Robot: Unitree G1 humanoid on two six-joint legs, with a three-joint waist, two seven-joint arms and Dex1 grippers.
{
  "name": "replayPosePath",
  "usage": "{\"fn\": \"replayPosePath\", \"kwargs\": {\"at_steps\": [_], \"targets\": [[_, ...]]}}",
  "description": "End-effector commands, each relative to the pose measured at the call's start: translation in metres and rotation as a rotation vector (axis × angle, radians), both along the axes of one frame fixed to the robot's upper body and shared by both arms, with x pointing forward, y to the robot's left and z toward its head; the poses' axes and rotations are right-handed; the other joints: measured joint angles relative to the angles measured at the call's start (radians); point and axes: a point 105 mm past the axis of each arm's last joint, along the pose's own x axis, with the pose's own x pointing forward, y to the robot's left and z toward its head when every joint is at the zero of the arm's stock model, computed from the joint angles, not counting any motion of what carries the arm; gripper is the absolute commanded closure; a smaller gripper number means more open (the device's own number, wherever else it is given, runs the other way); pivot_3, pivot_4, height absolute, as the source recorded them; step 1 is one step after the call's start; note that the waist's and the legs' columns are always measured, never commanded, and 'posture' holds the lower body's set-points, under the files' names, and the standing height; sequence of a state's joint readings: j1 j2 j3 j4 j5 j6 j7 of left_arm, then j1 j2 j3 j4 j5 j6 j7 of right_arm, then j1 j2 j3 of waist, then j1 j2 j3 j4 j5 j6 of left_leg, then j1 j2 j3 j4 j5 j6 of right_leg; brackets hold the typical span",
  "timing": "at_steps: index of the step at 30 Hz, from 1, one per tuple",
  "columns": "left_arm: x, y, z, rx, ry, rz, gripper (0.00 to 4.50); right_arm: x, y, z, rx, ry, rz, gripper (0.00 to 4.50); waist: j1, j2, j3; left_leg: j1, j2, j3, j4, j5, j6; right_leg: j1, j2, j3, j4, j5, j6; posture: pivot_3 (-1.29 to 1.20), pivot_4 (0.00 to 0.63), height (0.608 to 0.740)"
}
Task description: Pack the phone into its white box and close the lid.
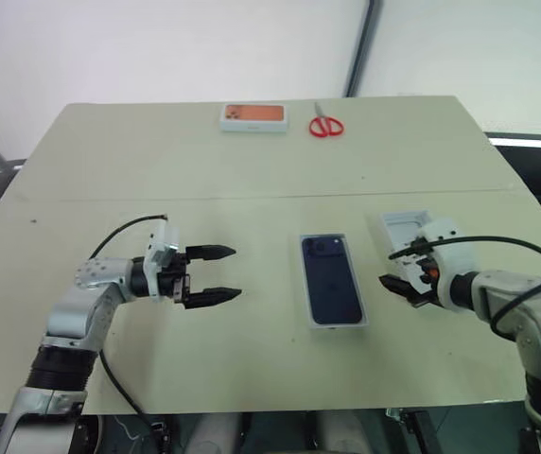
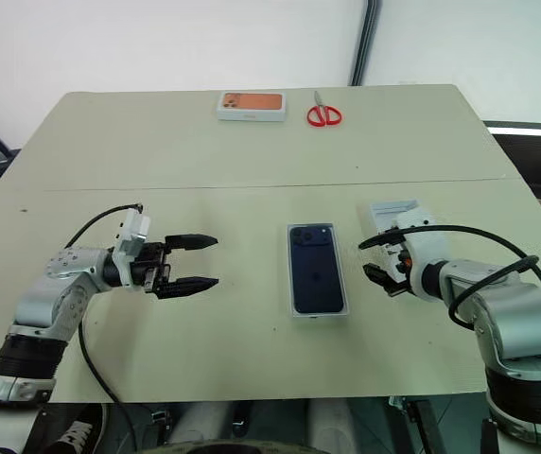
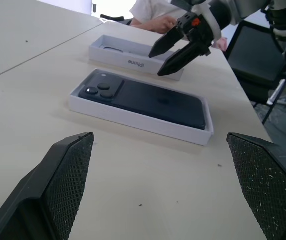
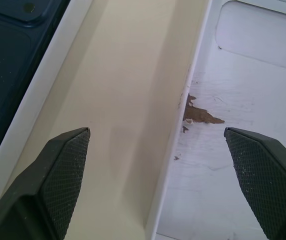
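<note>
The dark blue phone (image 1: 332, 277) lies back up, camera bump at the far end, inside the shallow white box (image 1: 306, 284) at the table's middle. The lid (image 1: 403, 225) rests open side up to the right of the box, its white inside showing a rounded recess and a brown scuff (image 4: 200, 115). My left gripper (image 1: 223, 272) is open, level and pointing right at the box from a hand's width away. My right gripper (image 1: 395, 284) is open and tilted down over the gap between box and lid, straddling the lid's near wall (image 4: 175, 145).
An orange-topped white box (image 1: 253, 116) and red scissors (image 1: 325, 125) lie at the table's far edge. A person's arm (image 3: 155, 17) shows beyond the table's right side, beside a black chair (image 3: 253, 55).
</note>
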State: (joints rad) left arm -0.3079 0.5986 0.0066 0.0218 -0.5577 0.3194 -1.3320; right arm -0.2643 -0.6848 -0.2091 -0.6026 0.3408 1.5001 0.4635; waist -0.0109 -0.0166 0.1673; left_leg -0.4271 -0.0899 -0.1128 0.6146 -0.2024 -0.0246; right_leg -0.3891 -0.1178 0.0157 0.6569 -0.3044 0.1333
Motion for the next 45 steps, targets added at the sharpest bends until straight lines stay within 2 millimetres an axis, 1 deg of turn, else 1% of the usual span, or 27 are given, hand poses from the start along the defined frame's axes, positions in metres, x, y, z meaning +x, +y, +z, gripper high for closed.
{"fn": "replayPosePath", "kwargs": {"at_steps": [1, 3, 7, 11, 13, 15, 16, 19, 20, 21, 25, 28, 30, 34, 36, 38, 39, 40, 41, 43, 45], "targets": [[-0.006, -0.002, 0.009, -0.008, -0.031, -0.034, 0.01, -0.001, 0.001, 0.002, 0.011, 0.002, -0.013, 0.0, 0.001, 0.0, 0.0, 0.0, 0.0, 0.0, 0.0, 0.0, 0.0, 0.0, 0.0, 0.0, 0.0, 0.0, 0.0, 0.0, 0.15, 0.74], [-0.007, -0.003, 0.009, -0.011, -0.025, -0.039, 0.01, -0.002, -0.001, -0.001, -0.014, 0.004, -0.014, 0.0, 0.0, 0.0, 0.0, 0.0, 0.0, 0.0, 0.0, 0.0, 0.0, 0.0, 0.0, 0.0, 0.0, 0.0, 0.0, 0.0, 0.15, 0.74], [-0.009, -0.007, 0.008, -0.013, -0.028, -0.042, 0.01, -0.003, -0.002, -0.001, 0.034, 0.036, -0.056, 0.0, -0.002, 0.0, 0.0, 0.0, 0.0, 0.0, 0.0, 0.0, 0.0, 0.0, 0.0, 0.0, 0.0, 0.0, 0.0, 0.0, 0.15, 0.74], [-0.009, -0.009, 0.007, -0.015, -0.032, -0.036, 0.01, -0.003, 0.001, -0.001, 0.045, 0.047, -0.053, 0.0, -0.001, 0.0, 0.0, 0.0, 0.0, 0.0, 0.0, 0.0, 0.0, 0.0, 0.0, 0.0, 0.0, 0.0, 0.0, 0.0, 0.15, 0.74], [-0.008, -0.01, 0.007, -0.02, -0.033, -0.03, 0.0, -0.003, 0.001, -0.002, 0.038, 0.052, -0.048, 0.56, 0.0, 0.0, 0.0, 0.0, 0.0, 0.0, 0.0, 0.0, 0.0, 0.0, 0.0, 0.0, 0.0, 0.0, 0.0, 0.0, 0.15, 0.74], [-0.009, -0.011, 0.008, -0.021, -0.034, -0.029, 0.0, -0.002, -0.004, -0.006, 0.044, 0.059, -0.086, 1.34, 0.0, 0.0, 0.0, 0.0, 0.0, 0.0, 0.0, 0.0, 0.0, 0.0, 0.0, 0.0, 0.0, 0.0, 0.0, 0.0, 0.15, 0.74], [-0.009, -0.011, 0.008, -0.022, -0.031, -0.029, 0.0, -0.002, -0.006, -0.007, 0.03, 0.064, -0.099, 1.95, 0.0, 0.0, 0.0, 0.0, 0.0, 0.0, 0.0, 0.0, 0.0, 0.0, 0.0, 0.0, 0.0, 0.0, 0.0, 0.0, 0.15, 0.74], [-0.011, -0.011, 0.008, -0.019, -0.032, -0.028, 0.0, -0.002, -0.012, -0.012, -0.002, 0.077, -0.128, 3.4, -0.001, 0.0, 0.0, 0.0, 0.0, 0.0, 0.0, 0.0, 0.0, 0.0, 0.0, 0.0, 0.0, 0.0, 0.0, 0.0, 0.15, 0.74], [-0.012, -0.011, 0.009, -0.019, -0.032, -0.027, 0.0, -0.002, -0.013, -0.014, -0.014, 0.08, -0.135, 4.01, 0.0, 0.0, 0.0, 0.0, 0.0, 0.0, 0.0, 0.0, 0.0, 0.0, 0.0, 0.0, 0.0, 0.0, 0.0, 0.0, 0.15, 0.74], [-0.012, -0.011, 0.009, -0.018, -0.032, -0.025, 0.0, -0.002, -0.014, -0.015, -0.016, 0.084, -0.146, 4.48, -0.001, 0.0, 0.0, 0.0, 0.0, 0.0, 0.0, 0.0, 0.0, 0.0, 0.0, 0.0, 0.0, 0.0, 0.0, 0.0, 0.15, 0.74], [-0.011, -0.01, 0.009, -0.014, -0.029, -0.012, 0.0, 0.002, -0.014, -0.016, 0.002, 0.073, -0.188, 4.48, -0.001, -0.001, -0.001, 0.001, 0.0, 0.0, 0.0, 0.0, 0.0, 0.001, 0.0, 0.0, 0.0, 0.0, 0.0, 0.0, 0.15, 0.74], [-0.009, -0.009, 0.009, -0.018, -0.027, -0.003, 0.0, 0.008, -0.015, -0.008, 0.025, 0.038, -0.211, 4.48, -0.001, -0.001, -0.001, 0.001, 0.0, 0.0, 0.0, 0.0, 0.0, 0.001, 0.0, 0.0, 0.0, 0.0, 0.0, 0.0, 0.15, 0.74], [-0.008, -0.009, 0.01, -0.025, -0.027, 0.007, 0.0, 0.016, -0.011, 0.003, 0.076, -0.013, -0.217, 4.48, -0.002, 0.0, -0.001, 0.001, 0.0, 0.0, 0.0, 0.0, 0.0, 0.001, 0.0, 0.0, 0.0, 0.0, 0.0, 0.0, 0.15, 0.74], [-0.003, -0.007, 0.011, -0.031, -0.024, 0.037, 0.0, 0.031, 0.022, 0.039, 0.29, -0.149, -0.118, 4.48, -0.008, 0.001, 0.0, 0.001, 0.001, 0.001, -0.001, 0.0, 0.0, -0.001, 0.001, 0.001, 0.001, 0.0, 0.0, 0.0, 0.15, 0.74], [0.002, -0.005, 0.012, -0.027, -0.025, 0.069, 0.0, 0.033, 0.04, 0.051, 0.456, -0.187, -0.044, 4.48, -0.006, 0.001, 0.0, 0.001, 0.001, 0.001, -0.001, 0.0, 0.0, -0.001, 0.001, 0.001, 0.001, 0.0, 0.0, 0.0, 0.15, 0.74], [0.009, -0.003, 0.013, -0.018, -0.047, 0.119, 0.0, 0.036, 0.059, 0.07, 0.679, -0.241, 0.02, 4.48, -0.004, 0.001, 0.0, 0.001, 0.001, 0.0, -0.001, 0.0, 0.0, -0.001, 0.001, 0.001, 0.001, 0.0, 0.0, 0.0, 0.15, 0.74], [0.012, -0.002, 0.014, -0.025, -0.05, 0.137, 0.0, 0.036, 0.066, 0.077, 0.76, -0.259, 0.046, 4.48, -0.004, 0.001, 0.0, 0.001, 0.001, 0.0, -0.001, 0.0, 0.0, -0.001, 0.001, 0.001, 0.001, 0.0, 0.0, 0.0, 0.15, 0.74], [0.013, -0.001, 0.015, -0.028, -0.061, 0.15, 0.0, 0.03, 0.081, 0.081, 0.859, -0.249, 0.14, 4.48, -0.003, 0.001, 0.0, 0.001, 0.001, 0.001, -0.001, 0.0, 0.0, -0.002, 0.001, 0.001, 0.002, 0.0, 0.0, 0.0, 0.15, 0.74], [0.015, 0.001, 0.016, -0.03, -0.063, 0.17, 0.0, 0.024, 0.093, 0.079, 0.942, -0.213, 0.209, 4.48, -0.001, 0.001, 0.0, 0.001, 0.0, 0.0, -0.001, 0.0, 0.0, -0.002, 0.001, 0.002, 0.003, 0.0, 0.0, 0.0, 0.15, 0.74], [0.017, 0.004, 0.017, -0.033, -0.068, 0.196, 0.0, 0.012, 0.107, 0.075, 1.023, -0.173, 0.28, 4.48, -0.001, 0.001, 0.0, 0.001, 0.0, 0.0, -0.001, 0.0, 0.0, -0.001, 0.001, 0.001, 0.002, 0.0, 0.0, 0.0, 0.15, 0.74], [0.019, 0.006, 0.018, -0.037, -0.07, 0.215, 0.0, -0.002, 0.117, 0.065, 1.083, -0.097, 0.337, 4.48, -0.001, 0.001, 0.0, 0.001, 0.0, 0.0, -0.001, 0.0, 0.0, -0.002, 0.0, 0.002, 0.002, 0.0, 0.0, 0.0, 0.15, 0.74]]}}
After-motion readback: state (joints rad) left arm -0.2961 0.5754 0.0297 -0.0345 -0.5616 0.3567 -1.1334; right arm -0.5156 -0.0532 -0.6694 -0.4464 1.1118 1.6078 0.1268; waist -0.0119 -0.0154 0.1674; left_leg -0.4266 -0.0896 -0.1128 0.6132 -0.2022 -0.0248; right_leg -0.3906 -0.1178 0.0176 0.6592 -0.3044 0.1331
